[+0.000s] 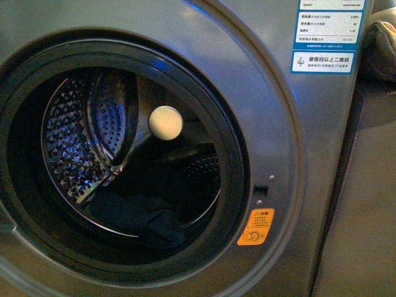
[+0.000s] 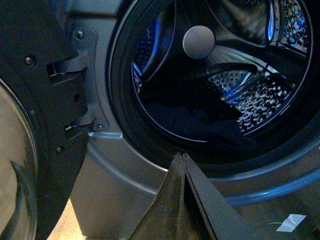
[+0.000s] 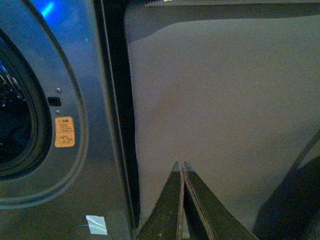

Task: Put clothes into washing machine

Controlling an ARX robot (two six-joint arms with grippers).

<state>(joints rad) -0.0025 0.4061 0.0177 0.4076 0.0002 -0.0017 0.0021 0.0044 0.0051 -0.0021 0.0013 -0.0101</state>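
The front view sits close to the washing machine (image 1: 272,124), looking straight into its drum (image 1: 93,136). The left wrist view looks into the same drum from lower left, beside the open door (image 2: 30,150). The right wrist view faces the machine's right edge, sharing the orange sticker (image 3: 64,132).

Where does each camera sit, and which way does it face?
Front view: on the robot's body, facing the washer mouth; clothes lie in the drum; no arm shows.
Left wrist view: on the left arm, facing drum and open door; shut left tool shows.
Right wrist view: on the right arm, facing the washer's edge; shut right tool shows.
Shared: orange sticker.
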